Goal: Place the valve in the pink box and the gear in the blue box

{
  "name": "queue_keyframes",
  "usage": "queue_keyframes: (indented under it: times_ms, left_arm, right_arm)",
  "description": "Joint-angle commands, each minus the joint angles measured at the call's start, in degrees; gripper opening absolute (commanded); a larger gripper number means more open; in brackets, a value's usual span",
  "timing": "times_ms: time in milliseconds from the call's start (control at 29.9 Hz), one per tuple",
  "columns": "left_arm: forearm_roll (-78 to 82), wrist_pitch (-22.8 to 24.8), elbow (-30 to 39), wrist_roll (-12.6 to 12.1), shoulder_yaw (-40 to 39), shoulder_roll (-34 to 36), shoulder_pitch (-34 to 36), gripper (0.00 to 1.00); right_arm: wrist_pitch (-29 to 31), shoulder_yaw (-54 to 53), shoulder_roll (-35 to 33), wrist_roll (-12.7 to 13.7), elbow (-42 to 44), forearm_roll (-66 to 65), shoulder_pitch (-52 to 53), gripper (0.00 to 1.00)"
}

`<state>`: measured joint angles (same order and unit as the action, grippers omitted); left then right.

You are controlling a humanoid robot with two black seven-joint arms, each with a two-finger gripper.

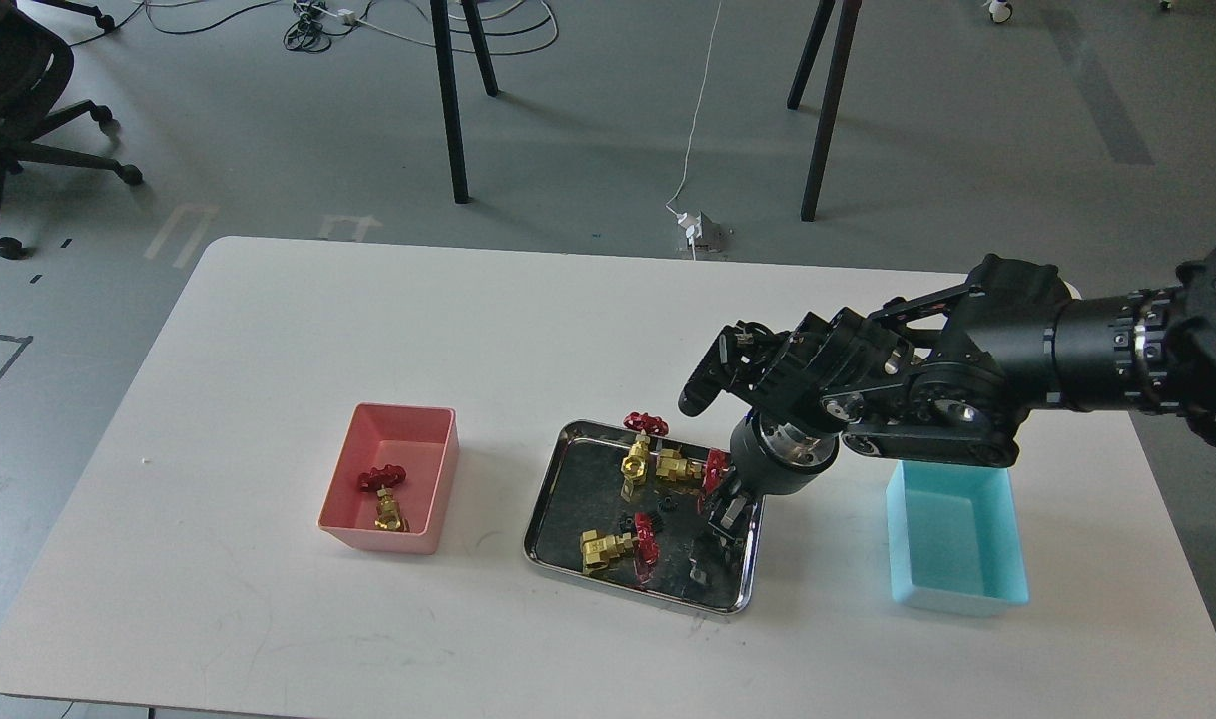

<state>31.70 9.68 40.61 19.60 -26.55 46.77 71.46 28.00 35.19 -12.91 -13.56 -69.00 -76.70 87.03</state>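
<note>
My right gripper [724, 513] points down over the right part of the shiny steel tray [548, 499], lifted a little off its floor. Its dark fingers stand close together; I cannot tell if they hold anything. Three brass valves with red handwheels lie in the tray: one at the back [635, 461], one beside it [674, 465], one at the front [608, 547]. Tiny black gears [625, 521] lie between them, and the gripper's reflection shows below it. The pink box [408, 424] on the left holds one valve [388, 511]. The blue box [1007, 574] stands on the right, with nothing visible inside. My left gripper is out of view.
The white table [368, 300] carries only the two boxes and the tray. My right arm [1017, 340] reaches in from the right edge, above the blue box's far end. Chair and table legs stand on the floor behind.
</note>
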Motion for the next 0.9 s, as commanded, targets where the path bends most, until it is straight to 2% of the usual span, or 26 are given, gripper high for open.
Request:
queue_keyframes:
  times_ms: [0, 201, 334, 535, 769, 870]
  left_arm:
    - [0.0, -0.1, 0.0, -0.2, 0.1, -0.4, -0.1, 0.98]
    - [-0.1, -0.1, 0.0, -0.3, 0.0, -0.4, 0.1, 0.99]
    - [0.0, -0.1, 0.0, -0.2, 0.0, -0.3, 0.2, 0.99]
    - [0.0, 0.0, 0.0, 0.2, 0.0, 0.1, 0.2, 0.99]
    - [0.0, 0.0, 0.0, 0.2, -0.2, 0.0, 0.3, 0.99]
    - [0.0, 0.0, 0.0, 0.1, -0.2, -0.1, 0.2, 0.99]
  right_arm:
    - [0.0, -0.7, -12.3, 0.0, -7.1, 0.1, 3.2, 0.1]
    - [0.0, -0.5, -35.6, 0.0, -16.2, 0.0, 2.7, 0.11]
    - [0.0, -0.5, -43.9, 0.0, -17.5, -1.3, -1.1, 0.12]
    - [0.0, -2.9, -45.9, 0.0, -14.1, -4.4, -7.4, 0.16]
    - [0.0, -10.3, -42.6, 0.1, -12.0, -4.0, -13.6, 0.49]
    - [0.0, -10.9, -42.2, 0.1, -12.0, -3.8, -14.5, 0.56]
